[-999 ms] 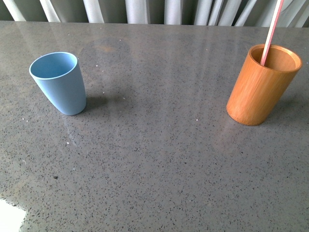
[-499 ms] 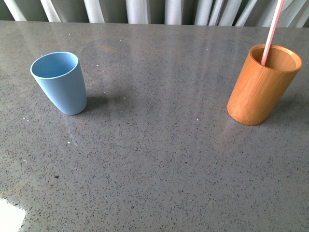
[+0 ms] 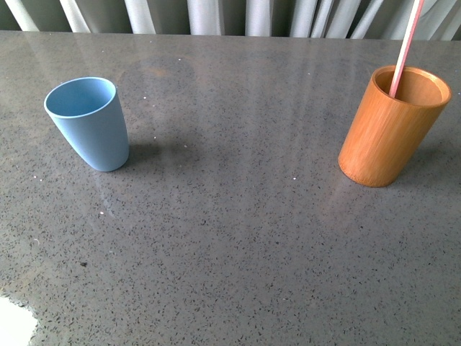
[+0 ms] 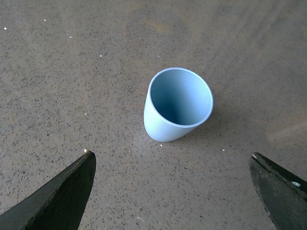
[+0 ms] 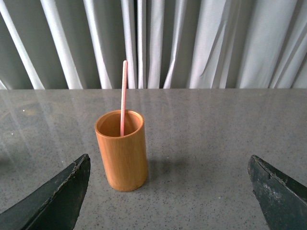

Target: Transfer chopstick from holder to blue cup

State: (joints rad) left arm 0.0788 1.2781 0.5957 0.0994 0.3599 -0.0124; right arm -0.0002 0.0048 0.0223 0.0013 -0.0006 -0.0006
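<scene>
The blue cup [image 3: 89, 122] stands upright and empty at the left of the grey table; it also shows in the left wrist view [image 4: 176, 104]. The orange-brown holder [image 3: 390, 127] stands at the right, with one pink chopstick [image 3: 405, 45] leaning in it and rising out of the frame's top. In the right wrist view the holder [image 5: 122, 150] and chopstick [image 5: 123, 96] stand ahead, toward one side. My left gripper [image 4: 171, 158] is open and empty, short of the cup. My right gripper [image 5: 169, 163] is open and empty, short of the holder. Neither arm shows in the front view.
The grey speckled table [image 3: 238, 231] runs back to its far edge under pale pleated curtains [image 5: 201, 43]. A bright glare patch [image 3: 14, 324] lies at the table's near left corner.
</scene>
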